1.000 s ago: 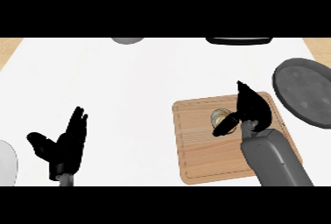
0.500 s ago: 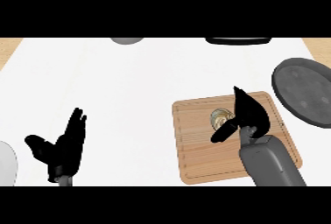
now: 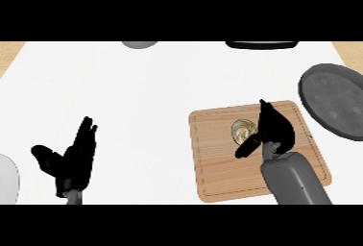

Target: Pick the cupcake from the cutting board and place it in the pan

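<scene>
A white counter (image 3: 163, 91) fills the view, with pale wood showing at its far corners. Toward the near right lies a wooden cutting board (image 3: 220, 168), and the cupcake (image 3: 243, 129) sits on its far half, seen from above as a pale swirl. The right hand (image 3: 275, 129) hangs over the board just right of the cupcake and covers its right edge. Its fingers are straight and pressed together, pointing far, and its thumb sticks out to the near left below the cupcake; nothing is gripped. The dark grey pan (image 3: 336, 106) lies at the right edge, just beyond the board. The left hand (image 3: 71, 161) rests at the near left, fingers straight and up, thumb spread.
</scene>
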